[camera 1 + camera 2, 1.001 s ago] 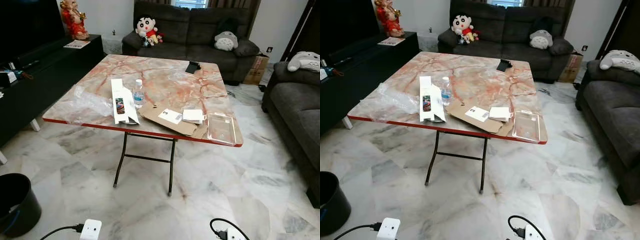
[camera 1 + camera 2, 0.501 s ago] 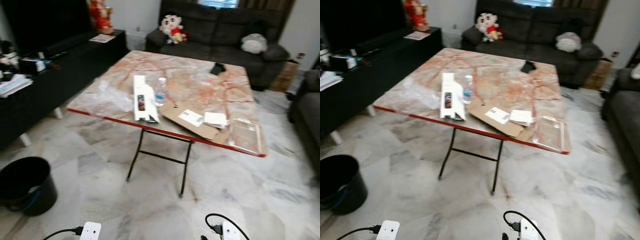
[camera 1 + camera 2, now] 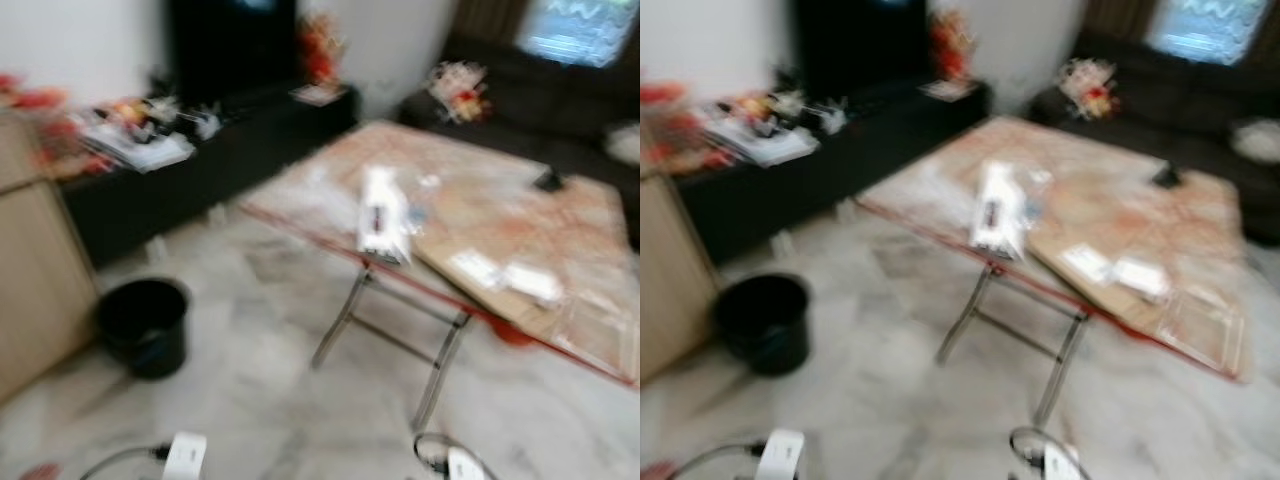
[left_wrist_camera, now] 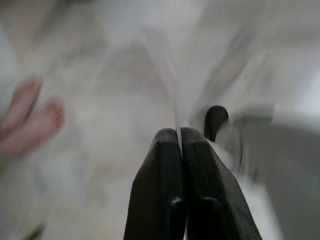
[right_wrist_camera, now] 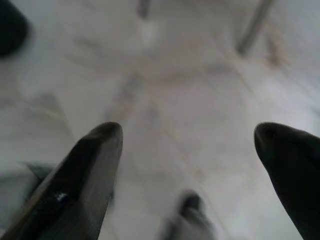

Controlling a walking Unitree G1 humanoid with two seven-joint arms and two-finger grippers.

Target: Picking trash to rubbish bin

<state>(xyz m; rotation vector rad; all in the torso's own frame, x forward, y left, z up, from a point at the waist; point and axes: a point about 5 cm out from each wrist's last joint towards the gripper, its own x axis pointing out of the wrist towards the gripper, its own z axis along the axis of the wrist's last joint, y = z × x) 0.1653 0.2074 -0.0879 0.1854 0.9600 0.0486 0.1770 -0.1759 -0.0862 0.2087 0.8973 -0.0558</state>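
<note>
Black and round, the rubbish bin stands on the marble floor at your near left, beside a wooden cabinet and well apart from the folding table. The trash lies on that table: a white carton at the near edge, a flat cardboard sheet to its right and a clear plastic tray at the near right corner (all blurred, so finer detail is lost). You are, by my reading, at the carrying step, with a thin clear piece of plastic already picked. The left gripper hangs over the floor with its fingers pressed together and a thin clear piece of plastic between them; a person's bare feet are near it. The right gripper has its fingers spread wide, empty. Your next move calls for squaring up to the table and reaching for the carton.
</note>
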